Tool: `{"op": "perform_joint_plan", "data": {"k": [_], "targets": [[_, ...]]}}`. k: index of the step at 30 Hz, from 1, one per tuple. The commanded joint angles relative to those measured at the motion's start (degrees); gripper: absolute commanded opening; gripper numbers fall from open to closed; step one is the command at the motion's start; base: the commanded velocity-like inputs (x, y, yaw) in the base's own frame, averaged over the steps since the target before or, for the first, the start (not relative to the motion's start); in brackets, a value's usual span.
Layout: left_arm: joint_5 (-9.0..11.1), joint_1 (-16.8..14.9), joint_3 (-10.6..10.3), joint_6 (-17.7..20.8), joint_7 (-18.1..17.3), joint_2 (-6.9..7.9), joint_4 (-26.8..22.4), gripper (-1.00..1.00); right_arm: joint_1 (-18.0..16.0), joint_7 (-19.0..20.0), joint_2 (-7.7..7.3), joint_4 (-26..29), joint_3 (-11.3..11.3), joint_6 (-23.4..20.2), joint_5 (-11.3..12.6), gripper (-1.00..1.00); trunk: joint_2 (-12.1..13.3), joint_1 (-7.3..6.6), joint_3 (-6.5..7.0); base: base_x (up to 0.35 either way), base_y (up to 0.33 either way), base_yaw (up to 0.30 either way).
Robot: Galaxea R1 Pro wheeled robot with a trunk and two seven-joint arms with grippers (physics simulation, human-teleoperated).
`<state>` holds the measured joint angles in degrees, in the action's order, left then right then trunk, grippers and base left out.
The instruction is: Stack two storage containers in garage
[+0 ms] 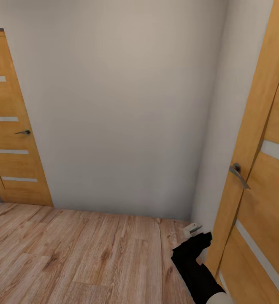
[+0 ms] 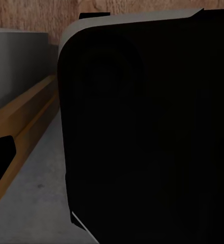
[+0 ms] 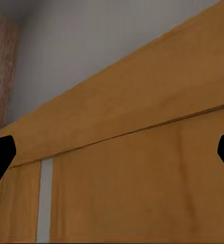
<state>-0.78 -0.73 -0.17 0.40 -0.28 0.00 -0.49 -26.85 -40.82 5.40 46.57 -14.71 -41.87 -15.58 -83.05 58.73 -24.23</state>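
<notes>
Transit step: no bins in sight, right gripper (image 3: pixel 112 152) spread wide and empty facing the wooden door (image 1: pixel 261 177); left claw's state I can't tell. Next, getting through toward the containers.

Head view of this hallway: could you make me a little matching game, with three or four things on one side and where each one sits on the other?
Things:
1. Wooden door with pale horizontal stripes and a small dark handle
2. Wooden door with a silver lever handle
3. Plain pale wall
4. Robot's black right arm

Places:
A. straight ahead, between the two doors
B. low, just beside the near door's frame
C. far left of the picture
D. close by on the right

Pairs: 1-C, 2-D, 3-A, 4-B
</notes>
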Motion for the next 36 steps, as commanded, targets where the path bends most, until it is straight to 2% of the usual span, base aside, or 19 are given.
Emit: {"op": "perform_joint_plan", "data": {"k": [1,4,5,6,7,8,9,11,12,13,16,19,21,25,36], "targets": [[-0.07,-0.03,0.00,0.04,-0.04,0.00,-0.03,1.00,-0.05,-0.06,0.13,-0.06,-1.12,-0.33,2.09,1.00,-0.03,0.00,-0.06,0.000,0.000,0.000],[-0.04,-0.03,0.00,0.06,-0.02,0.00,-0.03,1.00,-0.05,1.96,0.36,-0.14,-5.58,-0.32,10.51,1.00,-0.03,0.00,-0.06,0.000,0.000,0.000],[-0.04,-0.02,0.00,0.06,-0.01,0.00,-0.03,1.00,-0.05,2.79,0.37,-0.14,-6.74,-0.32,11.88,1.00,-0.03,0.00,-0.06,0.000,0.000,0.000],[-0.03,0.00,0.01,0.05,-0.02,0.00,-0.03,1.00,-0.05,4.84,0.38,-0.15,-9.39,-0.32,14.35,1.00,-0.03,0.00,-0.06,0.000,0.000,0.000],[-0.02,-0.01,0.03,0.05,-0.03,0.00,-0.03,1.00,-0.05,5.97,0.39,-0.15,-10.81,-0.32,15.40,1.00,-0.03,0.00,-0.06,0.000,0.000,0.000],[0.00,0.00,0.05,0.05,-0.04,0.00,-0.03,1.00,-0.05,8.36,0.39,-0.15,-13.65,-0.30,17.18,1.00,-0.03,0.00,-0.06,0.000,0.000,0.000],[0.01,-0.01,0.05,0.05,-0.05,0.00,-0.03,1.00,-0.05,9.58,0.40,-0.16,-15.04,-0.27,17.88,1.00,-0.03,0.00,-0.06,0.000,0.000,0.000],[0.05,0.00,0.07,0.06,-0.05,0.00,-0.03,1.00,-0.05,14.32,0.40,-0.16,-19.53,0.69,19.58,1.00,-0.03,0.00,-0.06,0.000,0.000,0.000],[0.06,0.01,0.08,0.07,-0.04,0.00,-0.03,1.00,-0.05,16.62,0.40,-0.16,-20.95,1.93,20.01,1.00,-0.03,0.00,-0.06,0.000,0.000,0.000],[0.06,0.01,0.08,0.06,-0.03,0.00,-0.03,1.00,-0.05,17.76,0.40,-0.16,-21.47,2.73,20.16,1.00,-0.03,0.00,-0.06,0.000,0.000,0.000],[0.04,0.00,0.07,0.05,-0.01,0.00,-0.03,1.00,-0.05,23.52,0.37,-0.18,-22.94,8.79,20.65,1.00,-0.03,0.00,-0.06,0.000,0.000,0.000],[0.18,0.02,0.08,0.04,0.01,0.00,-0.03,1.00,-0.05,25.52,0.28,-0.30,-23.26,13.34,20.79,1.00,-0.03,0.00,-0.06,0.000,0.000,0.000],[0.26,0.00,0.08,0.04,0.02,0.00,-0.03,1.00,-0.05,25.99,0.22,-0.39,-23.32,14.87,20.82,1.00,-0.03,0.00,-0.06,0.000,0.000,0.000],[0.32,-0.01,0.17,0.04,0.02,0.00,-0.03,1.00,-0.05,26.39,0.13,-1.04,-23.34,16.20,20.78,1.00,-0.03,0.00,-0.06,0.000,0.000,0.000],[0.44,0.01,0.25,0.04,0.44,0.00,-0.03,1.00,-0.05,26.40,0.06,-2.76,-23.35,16.55,20.73,1.00,-0.03,0.00,-0.06,0.000,0.000,0.000]]}}
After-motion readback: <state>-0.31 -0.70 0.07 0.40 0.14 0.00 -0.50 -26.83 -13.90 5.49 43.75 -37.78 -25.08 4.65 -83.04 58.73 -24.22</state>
